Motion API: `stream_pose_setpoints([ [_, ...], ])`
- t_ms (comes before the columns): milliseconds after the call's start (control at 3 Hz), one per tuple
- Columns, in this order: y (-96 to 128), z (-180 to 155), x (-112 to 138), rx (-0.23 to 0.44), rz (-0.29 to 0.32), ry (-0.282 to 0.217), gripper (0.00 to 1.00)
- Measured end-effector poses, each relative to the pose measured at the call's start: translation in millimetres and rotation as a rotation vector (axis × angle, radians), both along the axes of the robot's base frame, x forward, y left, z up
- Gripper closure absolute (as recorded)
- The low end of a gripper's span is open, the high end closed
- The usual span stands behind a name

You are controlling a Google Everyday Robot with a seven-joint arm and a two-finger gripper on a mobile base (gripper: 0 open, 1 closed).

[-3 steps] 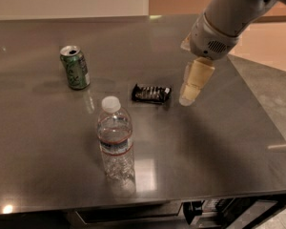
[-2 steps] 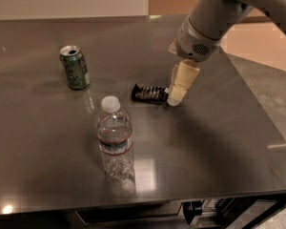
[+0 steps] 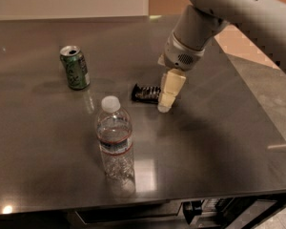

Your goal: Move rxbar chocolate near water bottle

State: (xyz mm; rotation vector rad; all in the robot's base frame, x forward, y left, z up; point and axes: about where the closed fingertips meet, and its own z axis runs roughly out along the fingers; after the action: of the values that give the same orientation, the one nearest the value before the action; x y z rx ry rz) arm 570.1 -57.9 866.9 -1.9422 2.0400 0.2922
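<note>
The rxbar chocolate [image 3: 146, 93] is a small black-wrapped bar lying flat on the grey table, near its middle. The water bottle [image 3: 115, 140] stands upright in front of it, clear, with a white cap and a red-striped label band. My gripper [image 3: 166, 102] hangs from the white arm at the upper right and points down at the bar's right end, covering that end. Its pale fingers [image 3: 169, 90] reach down close to the table surface right beside the bar.
A green soda can [image 3: 75, 67] stands upright at the back left. The table's front edge [image 3: 148, 202] runs just in front of the bottle, and its right edge [image 3: 262, 109] slants past the arm.
The arm and gripper have moved left and slightly towards the bar, from a spot to its right to its right end. The bar, bottle and can have not moved.
</note>
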Motion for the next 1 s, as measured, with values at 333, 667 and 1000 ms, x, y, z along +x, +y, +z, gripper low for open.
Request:
stream_pose_setpoints([
  [333,7,-15,3,-0.015,0.019,0.025,0.00],
  [667,12,-26,5,-0.028,0.035,0.046,0.00],
  [1000,16,-32,6,-0.043,0.050,0.068,0.16],
])
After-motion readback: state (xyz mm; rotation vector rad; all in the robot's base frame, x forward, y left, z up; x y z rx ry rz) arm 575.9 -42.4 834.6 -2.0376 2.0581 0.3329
